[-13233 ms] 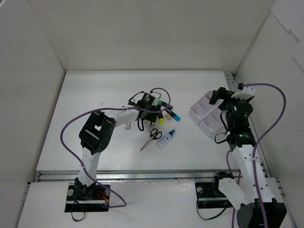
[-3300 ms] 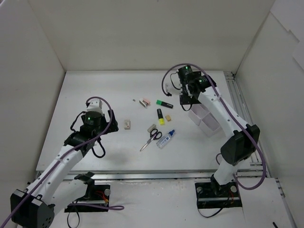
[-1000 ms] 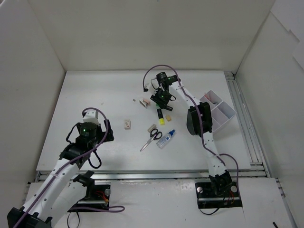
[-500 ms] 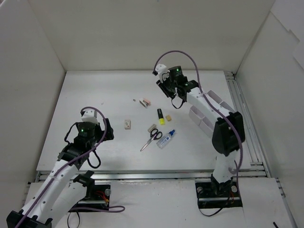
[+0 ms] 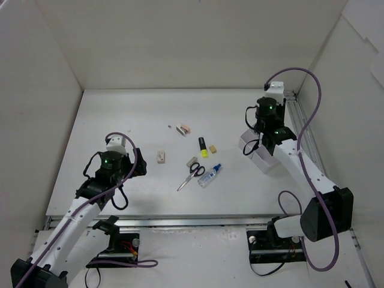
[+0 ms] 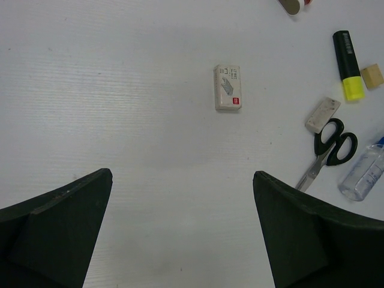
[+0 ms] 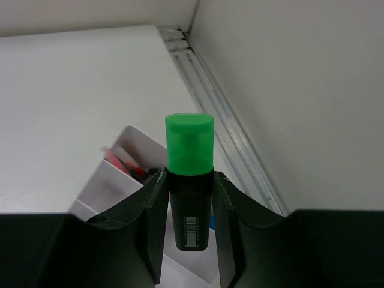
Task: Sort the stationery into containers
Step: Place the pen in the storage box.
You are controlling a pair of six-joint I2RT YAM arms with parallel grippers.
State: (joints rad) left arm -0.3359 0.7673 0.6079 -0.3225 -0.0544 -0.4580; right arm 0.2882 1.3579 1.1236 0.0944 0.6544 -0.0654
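My right gripper (image 7: 189, 176) is shut on a green-capped highlighter (image 7: 190, 150) with a dark body, held over the white organizer tray (image 7: 139, 144), which has pink and red pens (image 7: 123, 163) in one compartment. From above, the right gripper (image 5: 262, 133) hangs over the tray (image 5: 264, 162) at the table's right side. My left gripper (image 6: 180, 174) is open and empty above bare table. Ahead of it lie a beige eraser (image 6: 227, 87), a yellow highlighter (image 6: 348, 65), a second eraser (image 6: 322, 114), black-handled scissors (image 6: 329, 150) and a clear glue bottle (image 6: 363, 177).
A metal rail (image 7: 222, 114) runs along the table's right edge just beyond the tray, with the white side wall (image 7: 288, 90) close behind it. A small pink item (image 5: 184, 128) and a tiny beige block (image 5: 212, 149) lie mid-table. The left gripper (image 5: 135, 165) sits front left.
The right arm has swung from the middle back of the table over to the tray on the right, carrying the green highlighter. The left arm has moved back from mid-table to the front left.
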